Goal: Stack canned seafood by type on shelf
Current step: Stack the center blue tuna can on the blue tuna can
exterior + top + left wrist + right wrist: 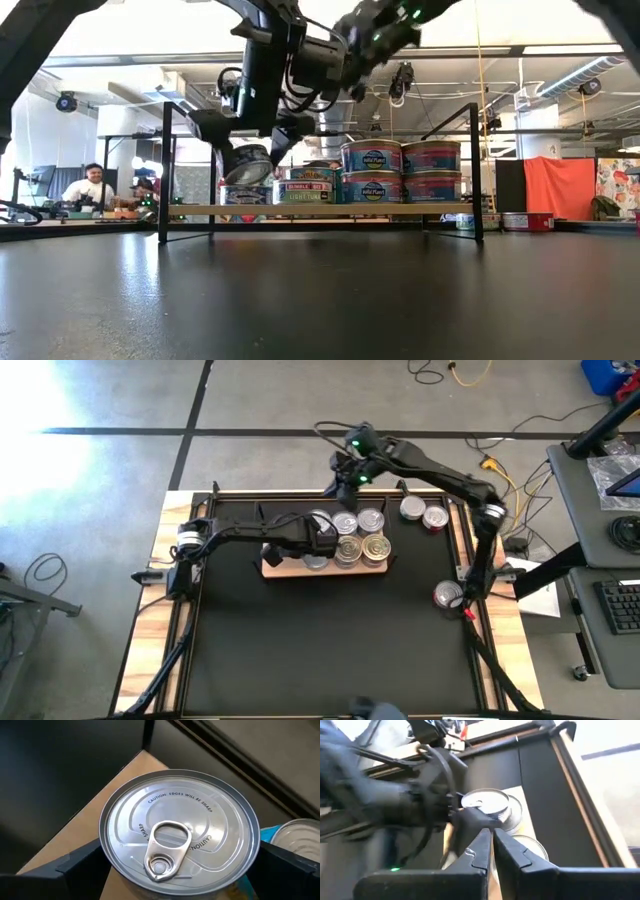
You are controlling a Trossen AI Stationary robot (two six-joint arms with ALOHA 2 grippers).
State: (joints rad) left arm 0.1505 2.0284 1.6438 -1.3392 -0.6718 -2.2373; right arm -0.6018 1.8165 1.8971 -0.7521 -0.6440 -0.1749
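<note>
you're looking at a robotics lab or workshop, not a home. the worktop (155, 570) stands on a bare concrete floor (110, 470) marked with dark tape lines (120, 431), and loose cables (470, 372) trail across it. beside it a grey desk (590, 490) carries a keyboard (622, 605). across the room you see exposed ceiling ducts (590, 72), an orange curtain (560, 187), and people (92, 187) seated at benches crowded with equipment.
</note>
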